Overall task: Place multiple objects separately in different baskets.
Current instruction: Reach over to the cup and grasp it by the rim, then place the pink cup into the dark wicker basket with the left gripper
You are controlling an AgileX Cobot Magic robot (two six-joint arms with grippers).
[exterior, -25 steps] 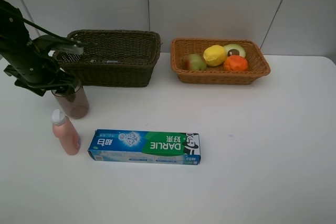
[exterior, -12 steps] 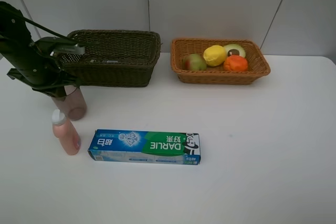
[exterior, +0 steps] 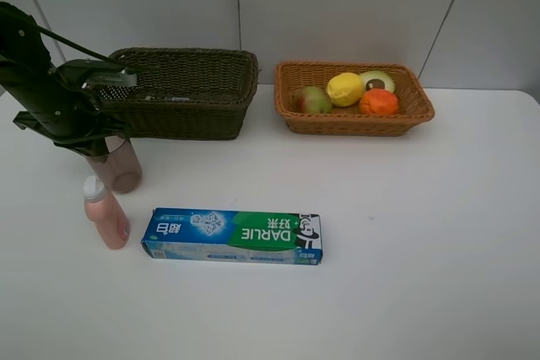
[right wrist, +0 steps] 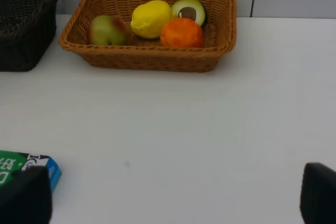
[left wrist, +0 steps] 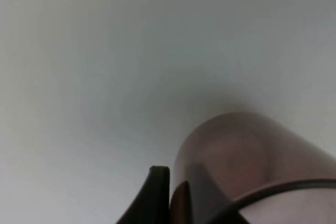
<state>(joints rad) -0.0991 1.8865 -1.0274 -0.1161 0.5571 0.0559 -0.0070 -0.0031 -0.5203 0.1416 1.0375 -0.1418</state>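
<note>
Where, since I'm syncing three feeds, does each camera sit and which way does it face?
Exterior high: up in front of the table, facing down toward the wall; left gripper shut on the cup.
Left wrist: on the left arm, looking down its fingers at the cup.
Right wrist: on the right arm, facing the tan basket past the open right gripper.
Shared: exterior and right wrist both show the tan basket and toothpaste box.
</note>
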